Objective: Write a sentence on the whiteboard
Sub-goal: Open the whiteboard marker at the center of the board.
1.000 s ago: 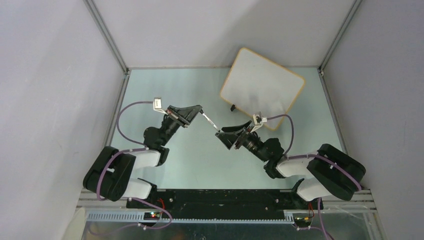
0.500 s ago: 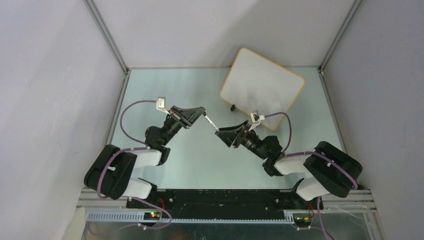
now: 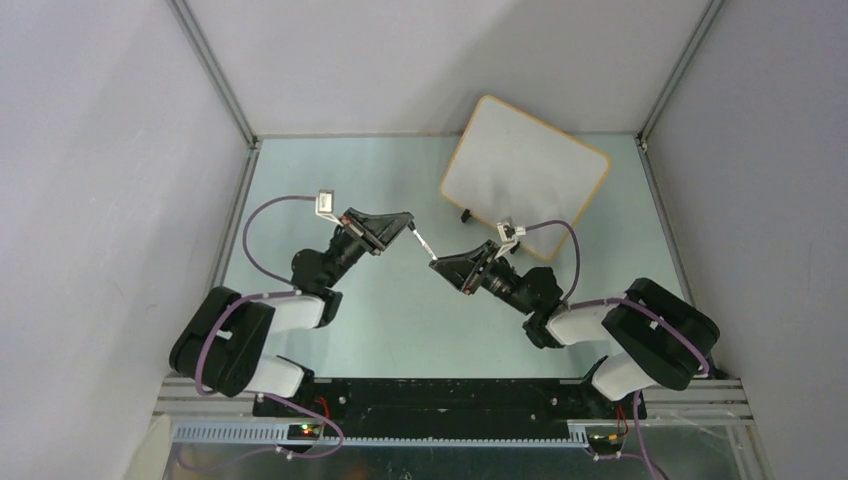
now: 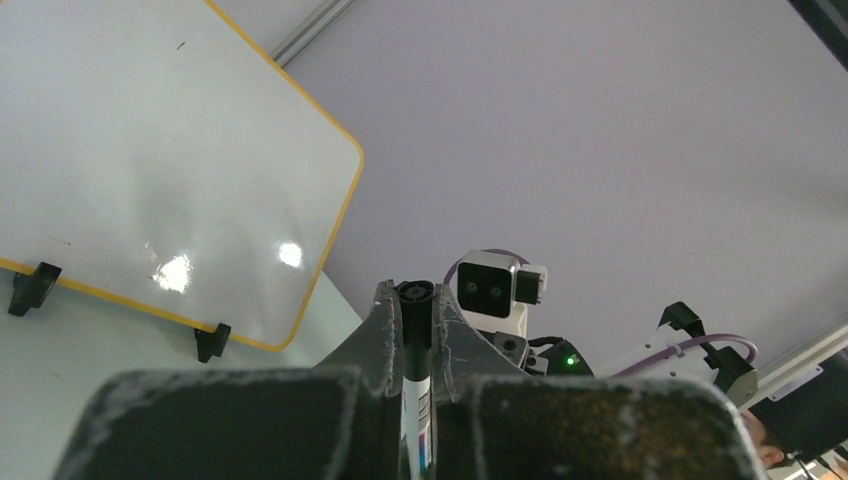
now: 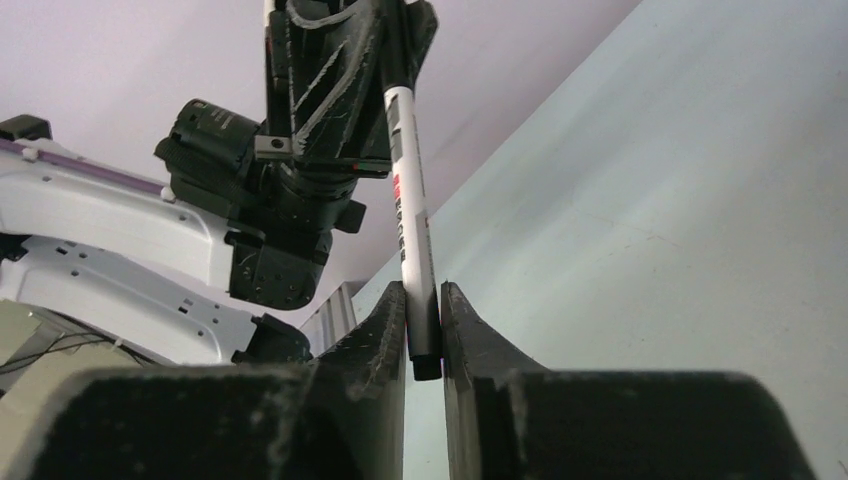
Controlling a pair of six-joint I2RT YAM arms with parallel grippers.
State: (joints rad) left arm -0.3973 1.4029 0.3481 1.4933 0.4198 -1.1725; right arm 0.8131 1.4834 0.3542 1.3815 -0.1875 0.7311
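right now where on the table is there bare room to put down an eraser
The far-left table, between the left wall and the whiteboard, is bare. So is the near middle, between the bases of the left arm and right arm. Crowded: mid-table, where both arms' jaws meet on the marker, and the strip between whiteboard and right arm.

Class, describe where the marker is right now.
Top view: the marker hangs just in front of the whiteboard, clamped in the left gripper, its other end between the fingers of the right gripper.
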